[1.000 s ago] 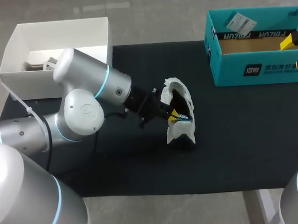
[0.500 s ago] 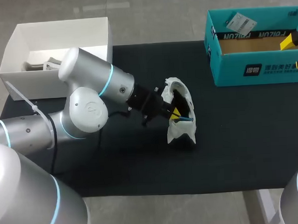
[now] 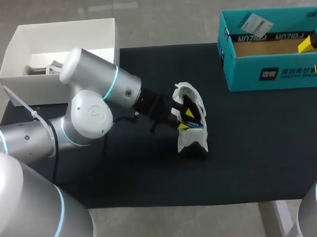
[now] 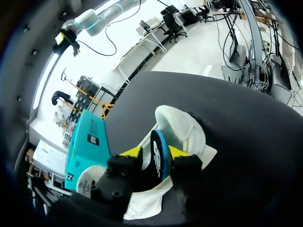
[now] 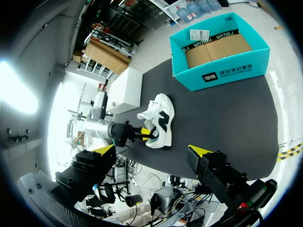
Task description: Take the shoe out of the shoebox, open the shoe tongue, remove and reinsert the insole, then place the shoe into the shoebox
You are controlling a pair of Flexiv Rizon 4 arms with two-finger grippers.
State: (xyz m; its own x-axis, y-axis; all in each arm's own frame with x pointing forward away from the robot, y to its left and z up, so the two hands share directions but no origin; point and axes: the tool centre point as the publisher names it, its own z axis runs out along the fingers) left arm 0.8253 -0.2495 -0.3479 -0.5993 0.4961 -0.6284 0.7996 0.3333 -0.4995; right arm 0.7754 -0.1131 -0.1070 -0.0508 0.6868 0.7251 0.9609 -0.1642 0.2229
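Left gripper (image 4: pixel 154 152): sits at the shoe's opening, on the left arm (image 3: pixel 89 109) that comes in from the table's left side. Its two yellow tips pinch the insole from both sides.
Insole (image 4: pixel 159 155): dark with a blue edge, standing on edge between the left fingers at the mouth of the shoe. How far it reaches inside cannot be told.
Shoe (image 3: pixel 193 139): white with dark panels, resting on the black mat (image 3: pixel 245 146) near the middle of the table. It is outside the shoebox and well apart from it, with its opening turned toward the left gripper.
Shoebox (image 3: pixel 273 74): teal and open-topped, with a brown cardboard floor, at the far right of the table.
Right gripper (image 5: pixel 151 149): fingers spread wide apart, well away from the shoe. In the head view its yellow tips show at the right edge, over the right end of the shoebox.
White box (image 3: pixel 64 36): open-topped, at the far left corner of the table beyond the left arm, with small items inside.
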